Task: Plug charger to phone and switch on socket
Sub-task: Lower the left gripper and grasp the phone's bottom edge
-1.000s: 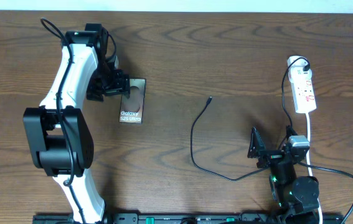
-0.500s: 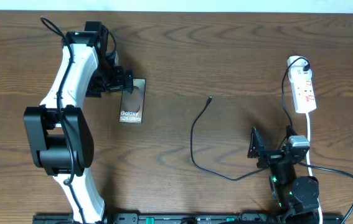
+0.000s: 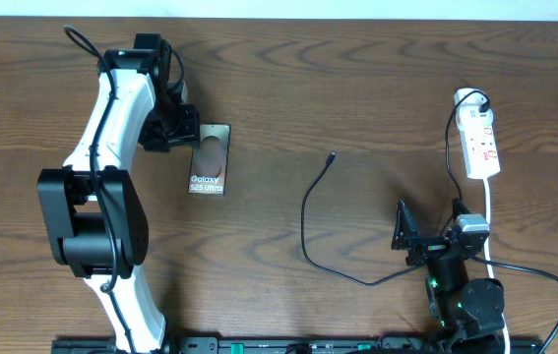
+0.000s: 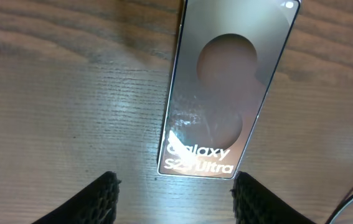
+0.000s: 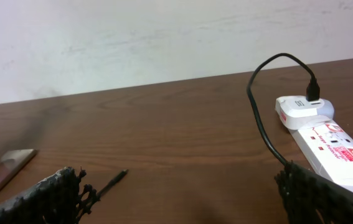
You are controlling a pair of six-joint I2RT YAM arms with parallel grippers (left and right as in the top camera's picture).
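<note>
The flat bronze-screened smartphone with a silver edge [image 3: 209,160] lies face-up on the dark brown wooden desk [image 3: 377,79], left of centre. Its long axis runs from the robot's side to the far edge, lettering at the near end, so the port likely faces the robot. The left end effector [image 4: 176,185] hovers just beside it, 2 fingers apart and holding nothing, probably poised to steady the phone. The thin black charger cable [image 3: 305,211] lies well apart, with its plug tip angled toward the far edge, away from the phone. The right end effector [image 5: 179,180] waits open and empty near the narrow white power strip [image 3: 482,143].
</note>
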